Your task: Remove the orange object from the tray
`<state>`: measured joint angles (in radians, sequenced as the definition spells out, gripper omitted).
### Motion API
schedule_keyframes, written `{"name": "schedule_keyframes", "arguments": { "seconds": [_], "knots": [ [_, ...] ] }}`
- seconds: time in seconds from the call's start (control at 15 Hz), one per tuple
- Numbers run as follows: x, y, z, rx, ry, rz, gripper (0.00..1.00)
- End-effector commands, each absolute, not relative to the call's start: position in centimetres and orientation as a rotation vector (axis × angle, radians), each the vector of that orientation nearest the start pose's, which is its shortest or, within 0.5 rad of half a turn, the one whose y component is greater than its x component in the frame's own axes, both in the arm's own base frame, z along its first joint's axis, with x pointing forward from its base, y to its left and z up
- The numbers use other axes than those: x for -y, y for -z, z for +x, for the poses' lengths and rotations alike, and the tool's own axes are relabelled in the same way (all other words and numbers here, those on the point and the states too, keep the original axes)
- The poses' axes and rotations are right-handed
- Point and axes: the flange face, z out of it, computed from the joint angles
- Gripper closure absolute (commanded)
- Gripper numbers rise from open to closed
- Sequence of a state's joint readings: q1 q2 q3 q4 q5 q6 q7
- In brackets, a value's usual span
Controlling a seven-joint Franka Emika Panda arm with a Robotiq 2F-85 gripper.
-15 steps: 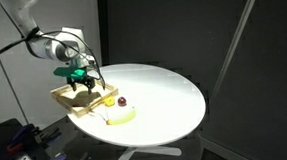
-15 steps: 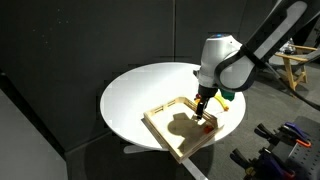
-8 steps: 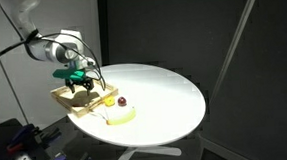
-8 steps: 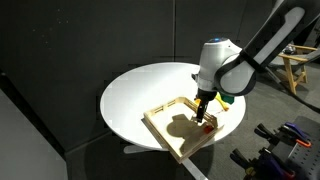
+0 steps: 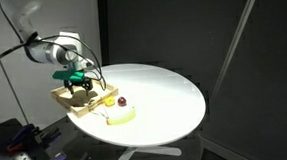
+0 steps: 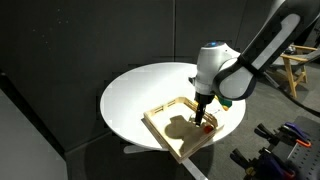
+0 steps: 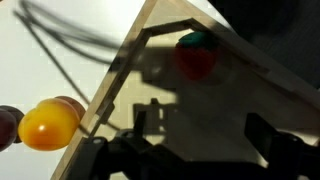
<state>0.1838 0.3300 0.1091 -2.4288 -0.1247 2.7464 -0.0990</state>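
Wooden tray (image 7: 240, 95) holds the orange object (image 7: 196, 56) at upper centre of the wrist view. It lies straight ahead of the gripper (image 7: 205, 150) at lower centre, whose jaws are spread and empty (object in shadow).

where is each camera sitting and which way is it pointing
An exterior view: raised, off the table's edge, looking across the round white table; the arm enters upper left, claw over the shallow wooden tray.
An exterior view: raised, tray nearest the camera; the arm enters from the right.
Wrist view: on the wrist, looking down into the tray; claw at the bottom edge, small red-orange object with a green top ahead.
Shared: all three show tray and claw.
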Motion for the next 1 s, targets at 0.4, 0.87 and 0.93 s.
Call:
{"name": "schedule_keyframes", "arguments": {
  "seconds": [0.4, 0.87, 0.93],
  "knots": [
    [-15.3, -16.0, 47.2, 0.774, 0.016, -3.069, 0.00],
    [-15.1, -15.3, 47.0, 0.776, 0.002, -3.064, 0.00],
    [-15.1, -15.3, 46.9, 0.777, 0.002, -3.063, 0.00]
  ]
}}
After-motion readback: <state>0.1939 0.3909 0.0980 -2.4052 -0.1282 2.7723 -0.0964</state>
